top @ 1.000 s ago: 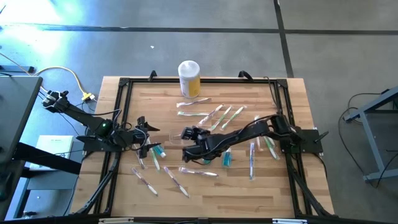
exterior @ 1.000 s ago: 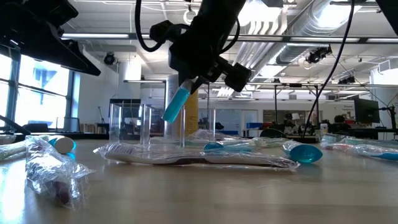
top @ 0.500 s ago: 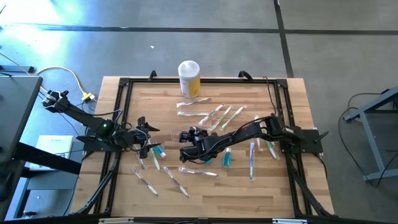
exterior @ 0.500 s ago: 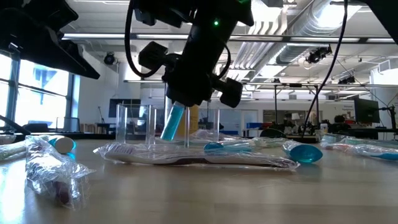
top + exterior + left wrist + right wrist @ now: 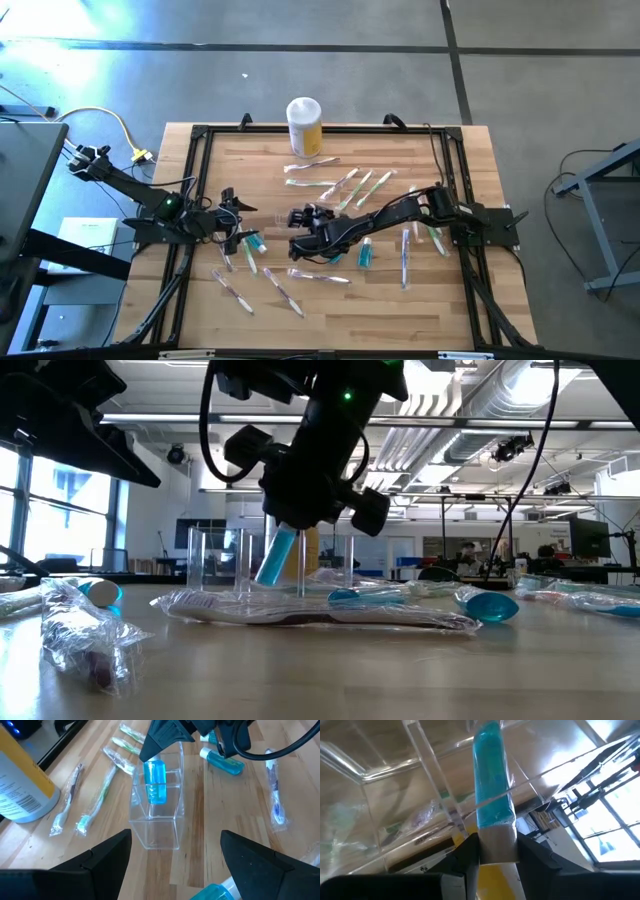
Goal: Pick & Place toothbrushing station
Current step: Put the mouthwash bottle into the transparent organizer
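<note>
One smooth blue tube (image 5: 155,782) pokes down into the clear, boxy toothbrushing station (image 5: 157,820), pinched by the right gripper (image 5: 496,851). The left gripper (image 5: 175,862) waits nearby above the wooden table (image 5: 400,300), fingers spread wide apart.

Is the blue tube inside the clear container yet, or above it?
Inside, tilted. The blue tube sits within a compartment of the clear container, its cap end between the fingers of the right gripper.

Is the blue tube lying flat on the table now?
No, the blue tube stands tilted inside the clear container, held at its top by the right gripper.
</note>
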Available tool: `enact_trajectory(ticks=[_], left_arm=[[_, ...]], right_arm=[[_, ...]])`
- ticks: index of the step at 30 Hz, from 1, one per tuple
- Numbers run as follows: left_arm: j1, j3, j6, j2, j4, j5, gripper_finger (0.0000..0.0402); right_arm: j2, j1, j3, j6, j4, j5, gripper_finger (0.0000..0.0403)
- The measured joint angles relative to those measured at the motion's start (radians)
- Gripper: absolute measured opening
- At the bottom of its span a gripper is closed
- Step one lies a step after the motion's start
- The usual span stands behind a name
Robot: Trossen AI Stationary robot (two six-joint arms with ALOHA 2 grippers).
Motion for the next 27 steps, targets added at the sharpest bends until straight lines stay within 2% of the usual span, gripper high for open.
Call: enact_trajectory(ticks=[20, 27], left_arm=[[0.000, 0.000, 0.000, 0.000, 0.000, 0.001, 0.0298], [0.000, 0.000, 0.000, 0.000, 0.000, 0.001, 0.0298]], right_arm=[[-0.010, 0.003, 0.004, 0.043, 0.028, -0.015, 0.0107], [-0.010, 0.010, 0.053, 0.043, 0.022, -0.024, 0.0107]])
